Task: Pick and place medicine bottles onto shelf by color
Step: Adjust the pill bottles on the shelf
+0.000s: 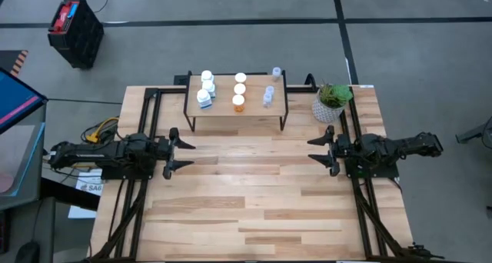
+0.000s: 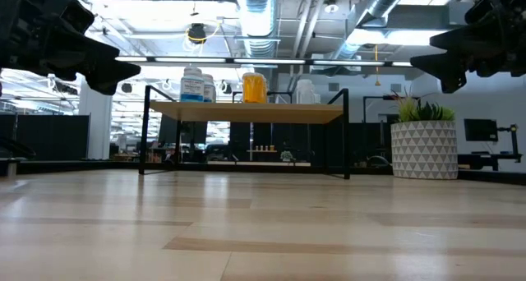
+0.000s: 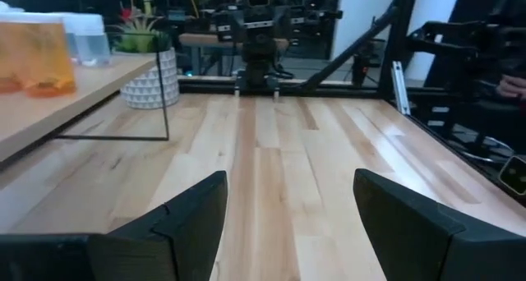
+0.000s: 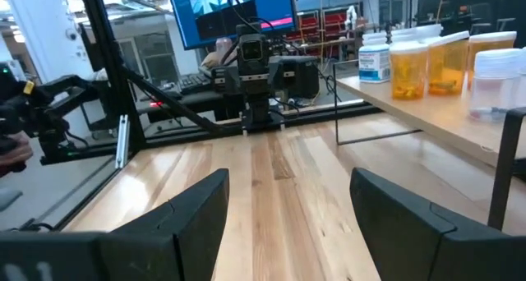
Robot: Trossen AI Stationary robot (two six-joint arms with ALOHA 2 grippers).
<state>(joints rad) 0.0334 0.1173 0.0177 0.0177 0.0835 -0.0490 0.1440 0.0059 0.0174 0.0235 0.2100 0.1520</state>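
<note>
Both arms just hang over the bare table, left gripper and right gripper spread wide, holding nothing. Farther back, the shelf carries the medicine bottles in three colour columns: white, orange, clear. Potted plant beside it.

White bottles carry blue labels, the orange bottles white caps, the clear bottles a pale blue tint. The shelf is light wood on black legs. The plant's pot shows grey-and-white triangles.
</note>
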